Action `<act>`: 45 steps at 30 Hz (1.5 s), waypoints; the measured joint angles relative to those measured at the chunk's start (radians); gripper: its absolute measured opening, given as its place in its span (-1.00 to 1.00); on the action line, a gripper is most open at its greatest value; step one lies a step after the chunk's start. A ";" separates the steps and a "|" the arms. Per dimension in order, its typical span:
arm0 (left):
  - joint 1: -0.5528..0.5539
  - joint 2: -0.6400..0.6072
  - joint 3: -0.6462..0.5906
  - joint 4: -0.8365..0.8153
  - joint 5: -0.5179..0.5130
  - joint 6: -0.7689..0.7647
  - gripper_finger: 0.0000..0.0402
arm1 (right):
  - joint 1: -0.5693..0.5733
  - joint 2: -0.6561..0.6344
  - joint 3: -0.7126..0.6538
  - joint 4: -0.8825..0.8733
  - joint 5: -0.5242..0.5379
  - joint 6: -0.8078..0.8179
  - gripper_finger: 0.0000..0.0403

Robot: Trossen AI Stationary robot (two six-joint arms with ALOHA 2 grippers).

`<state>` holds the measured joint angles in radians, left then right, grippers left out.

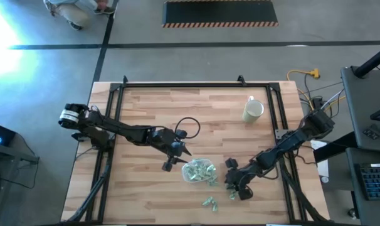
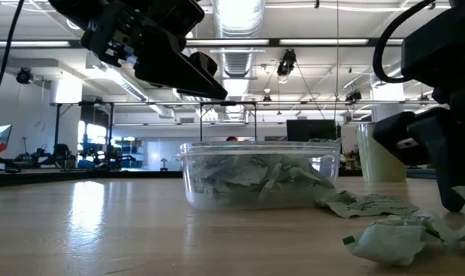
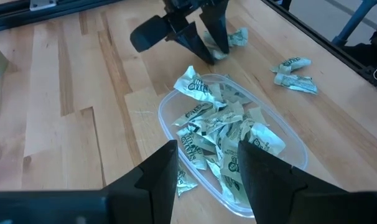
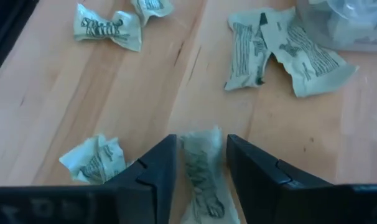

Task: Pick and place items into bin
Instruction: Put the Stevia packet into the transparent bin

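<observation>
A pale-green crinkly wrapped piece [image 4: 201, 171] lies on the wooden table [image 1: 146, 119] between the right gripper [image 4: 201, 162]'s 2 spread fingers, just beside the clear oval plastic bin [image 1: 198, 171]. It looks light and soft, best pinched across its middle. The left gripper [image 3: 207, 163] hovers spread over the bin.

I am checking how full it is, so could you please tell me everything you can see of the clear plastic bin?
The bin is a small, shallow, translucent plastic container with rounded corners and a thin rim. It sits upright on the wooden table, near its front middle, well filled with crinkly pale-green wrapped items. A few more items lie against or close beside its wall. The left tool hovers just beside it, not touching.
</observation>
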<state>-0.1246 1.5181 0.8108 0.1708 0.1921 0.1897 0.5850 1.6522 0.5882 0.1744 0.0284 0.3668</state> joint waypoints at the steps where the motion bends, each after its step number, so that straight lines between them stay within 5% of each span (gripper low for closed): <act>1: 0.000 0.000 0.000 0.002 0.000 0.000 -0.25 | 0.000 0.008 0.001 0.005 0.001 0.000 -0.34; 16: 0.000 0.000 -0.003 0.003 0.000 0.000 -0.25 | 0.000 -0.055 -0.003 -0.018 0.058 -0.141 -0.93; 26: 0.000 0.000 -0.003 0.003 0.000 0.000 -0.25 | -0.027 -0.058 0.059 -0.005 0.290 -0.358 -0.96; 36: 0.000 0.000 -0.006 -0.002 0.000 0.000 -0.25 | -0.078 -0.059 0.142 -0.092 0.372 -0.420 -0.96; 40: 0.000 -0.001 -0.008 -0.002 0.000 0.000 -0.25 | -0.108 -0.059 0.170 -0.049 0.370 -0.484 -0.96; 45: 0.000 -0.002 -0.008 -0.001 0.000 0.000 -0.25 | -0.161 -0.048 0.174 0.097 0.241 -0.560 -0.96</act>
<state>-0.1247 1.5162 0.8027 0.1696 0.1921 0.1896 0.4236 1.6040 0.7624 0.2714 0.2696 -0.1931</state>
